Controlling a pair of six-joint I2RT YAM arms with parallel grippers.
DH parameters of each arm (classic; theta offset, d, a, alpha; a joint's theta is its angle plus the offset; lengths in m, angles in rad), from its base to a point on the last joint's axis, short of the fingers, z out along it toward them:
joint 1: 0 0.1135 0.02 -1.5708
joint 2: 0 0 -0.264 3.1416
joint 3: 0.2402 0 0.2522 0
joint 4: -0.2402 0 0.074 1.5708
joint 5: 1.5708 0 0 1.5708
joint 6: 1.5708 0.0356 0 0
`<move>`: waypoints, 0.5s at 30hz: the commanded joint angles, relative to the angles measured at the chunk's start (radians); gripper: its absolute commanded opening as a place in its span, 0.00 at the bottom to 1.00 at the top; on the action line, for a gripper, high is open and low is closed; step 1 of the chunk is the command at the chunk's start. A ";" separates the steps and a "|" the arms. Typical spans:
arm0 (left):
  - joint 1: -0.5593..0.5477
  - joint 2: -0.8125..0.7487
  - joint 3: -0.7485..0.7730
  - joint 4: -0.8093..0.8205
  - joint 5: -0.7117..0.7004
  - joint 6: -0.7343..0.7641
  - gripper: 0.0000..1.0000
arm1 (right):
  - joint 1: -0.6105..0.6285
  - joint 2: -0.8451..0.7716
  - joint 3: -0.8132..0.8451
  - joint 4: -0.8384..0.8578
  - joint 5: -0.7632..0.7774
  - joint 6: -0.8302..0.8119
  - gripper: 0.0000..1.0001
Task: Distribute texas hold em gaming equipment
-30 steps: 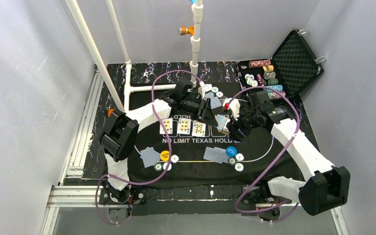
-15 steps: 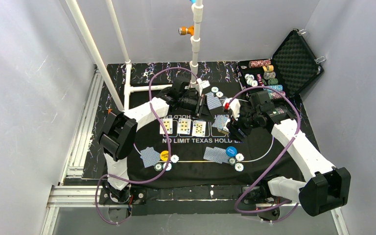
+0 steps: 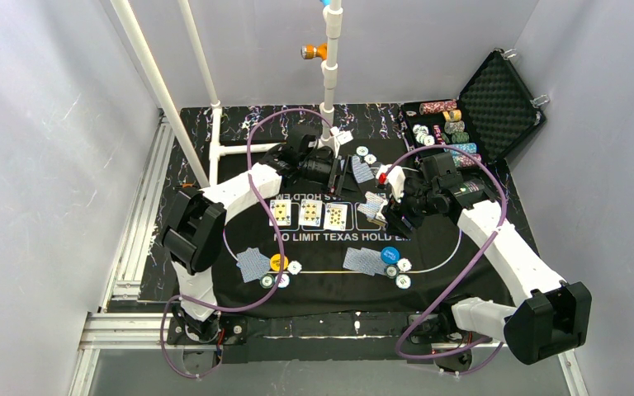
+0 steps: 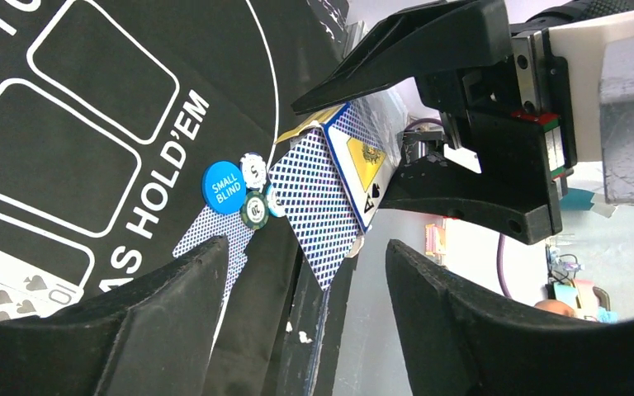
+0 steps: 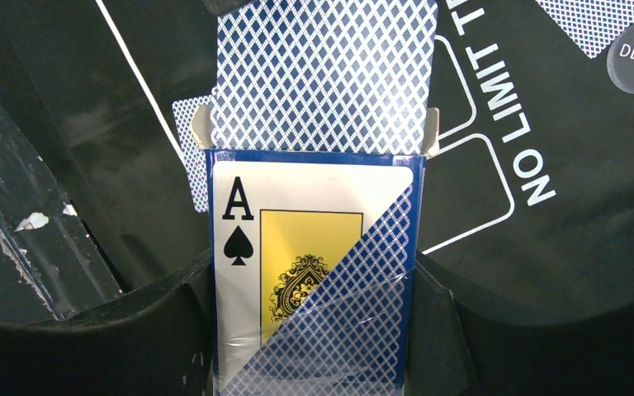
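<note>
L fingers (image 4: pixel 165 313) withdrawn, cards (image 5: pixel 326 74) in box (image 5: pixel 314 280)

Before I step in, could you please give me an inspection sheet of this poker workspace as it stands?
Surface: black mat lies flat, with its printed outlines showing.
Job's things: three face-up cards in a row mid-mat; face-down cards, yellow button and chips near left; blue button with a similar set near right; card box with a card poking out.
Clutter: open black case far right, chip stacks inside.
Grippers: left claw open and empty; right claw shut on the card box.
Cables: purple cables loop high on both sides.
Surroundings: white pipe frame, grey walls.
</note>
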 commanded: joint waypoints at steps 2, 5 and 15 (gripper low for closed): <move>-0.006 -0.043 -0.009 0.007 0.038 -0.011 0.73 | 0.005 -0.014 0.016 0.036 -0.039 0.006 0.01; -0.020 -0.020 -0.011 0.006 0.046 -0.024 0.75 | 0.006 -0.013 0.020 0.037 -0.047 0.005 0.01; -0.060 0.031 0.010 0.008 0.046 -0.043 0.62 | 0.006 -0.016 0.020 0.032 -0.054 0.006 0.01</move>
